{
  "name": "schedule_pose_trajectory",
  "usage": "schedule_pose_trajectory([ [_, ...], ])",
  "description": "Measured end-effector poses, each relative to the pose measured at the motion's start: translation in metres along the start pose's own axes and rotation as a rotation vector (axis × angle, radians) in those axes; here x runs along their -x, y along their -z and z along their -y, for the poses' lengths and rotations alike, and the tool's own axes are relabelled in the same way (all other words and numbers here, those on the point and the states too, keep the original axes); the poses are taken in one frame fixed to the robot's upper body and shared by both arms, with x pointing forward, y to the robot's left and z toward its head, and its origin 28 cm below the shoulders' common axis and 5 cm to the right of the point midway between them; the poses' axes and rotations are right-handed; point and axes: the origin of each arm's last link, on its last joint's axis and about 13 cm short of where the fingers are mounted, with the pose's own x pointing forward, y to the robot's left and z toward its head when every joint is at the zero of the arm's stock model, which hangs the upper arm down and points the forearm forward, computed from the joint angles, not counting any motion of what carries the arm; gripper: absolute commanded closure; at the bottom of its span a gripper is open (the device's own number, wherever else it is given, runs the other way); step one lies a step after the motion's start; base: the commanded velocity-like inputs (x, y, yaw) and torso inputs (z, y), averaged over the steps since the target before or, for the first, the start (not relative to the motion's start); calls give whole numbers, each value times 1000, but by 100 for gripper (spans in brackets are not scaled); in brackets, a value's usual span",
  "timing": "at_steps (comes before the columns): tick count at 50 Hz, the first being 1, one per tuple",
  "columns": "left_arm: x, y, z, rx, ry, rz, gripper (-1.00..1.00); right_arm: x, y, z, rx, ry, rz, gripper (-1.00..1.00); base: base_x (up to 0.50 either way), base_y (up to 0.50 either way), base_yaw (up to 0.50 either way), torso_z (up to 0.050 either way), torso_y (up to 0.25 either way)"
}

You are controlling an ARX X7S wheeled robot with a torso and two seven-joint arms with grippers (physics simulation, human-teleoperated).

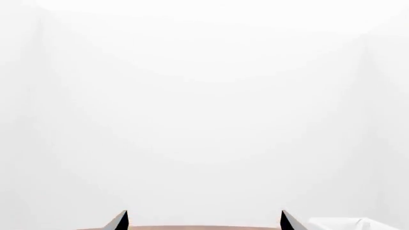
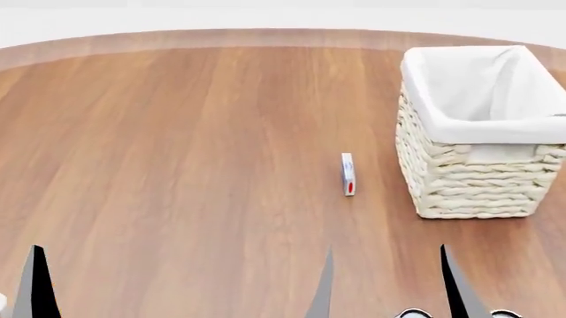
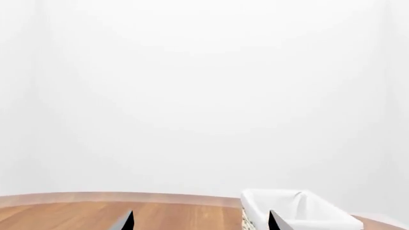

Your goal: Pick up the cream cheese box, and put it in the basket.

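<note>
Cream cheese box [image 2: 348,174] stands on its thin edge on the wooden desk [image 2: 177,152] in the head view, narrow face up, its red mark at the near end. It sits just beside the wicker basket [image 2: 473,172], apart from it, on the side toward the desk's middle. The basket's white cloth liner [image 2: 460,83] folds over the rim, and nothing shows inside. At the bottom of this view the right claw [image 2: 386,281] shows 2 dark fingertips set wide apart with nothing between them. Only 1 tip of the left claw [image 2: 36,285] shows, so its opening cannot be read here.

From the left wrist camera, the left claw [image 1: 204,220] shows 2 tips spread wide and empty, pointing at a white wall, with a sliver of desk and a corner of the basket's liner [image 1: 342,224] beyond.

From the right wrist camera, the right claw [image 3: 201,220] is likewise spread and empty; the basket [image 3: 300,211] lies ahead, and the box is out of sight.

The box looks light, stiff cardboard, likely to tip if nudged. Pinching its 2 broad flat faces from above seems safest.
</note>
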Motion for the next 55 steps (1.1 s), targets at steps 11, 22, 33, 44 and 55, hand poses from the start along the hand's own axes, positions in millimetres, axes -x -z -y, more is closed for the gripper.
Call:
schedule_pose_trajectory([
  [11,0,1,-1,0,-1,-1,-100,0,1,0,0,-1,-3,-100,404,0,0,0,1],
  [22,0,1,-1,0,-2,-1,-100,0,1,0,0,-2,-3,-100,404,0,0,0,0],
  [33,0,1,-1,0,-2,0,-100,0,1,-1,-1,-2,-2,-100,406,0,0,0,1],
  [44,0,1,-1,0,-2,0,-100,0,1,-1,-2,-2,-2,-100,403,0,0,0,0],
  [55,-1,1,-1,0,-3,0,-100,0,2,-1,0,-4,-4,-100,397,-1,0,0,1],
])
